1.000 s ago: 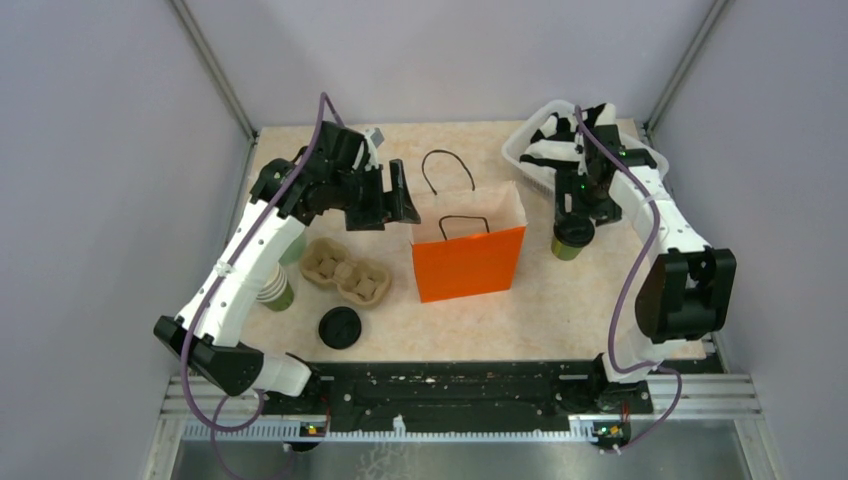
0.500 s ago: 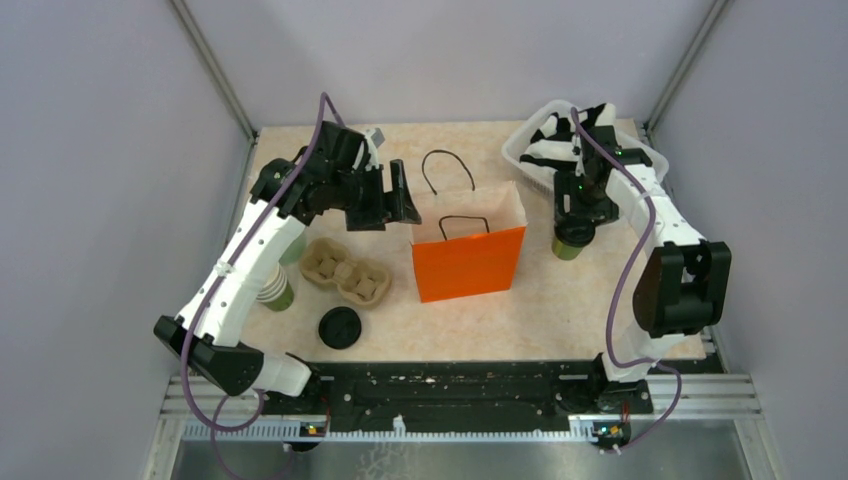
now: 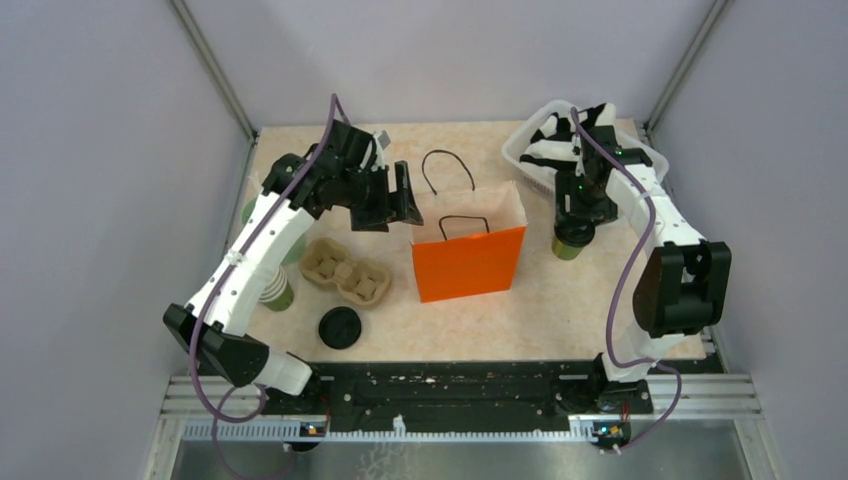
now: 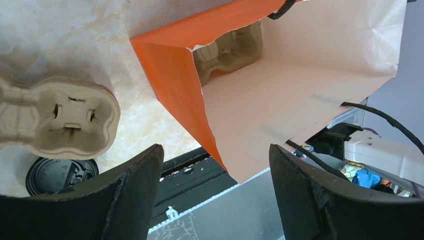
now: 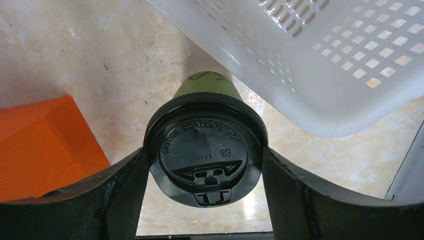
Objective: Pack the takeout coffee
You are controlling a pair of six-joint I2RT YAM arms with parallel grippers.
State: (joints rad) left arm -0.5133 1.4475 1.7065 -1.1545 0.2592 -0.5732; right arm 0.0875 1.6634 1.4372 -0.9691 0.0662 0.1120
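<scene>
Top view, takeout coffee: green cup near the counter right edge; black lid visible at the right fingers.
Left wrist, left fingers: wide apart, holding nothing.
Right wrist, right fingers: gripping the coffee's black lid; cup body mostly behind it.
</scene>
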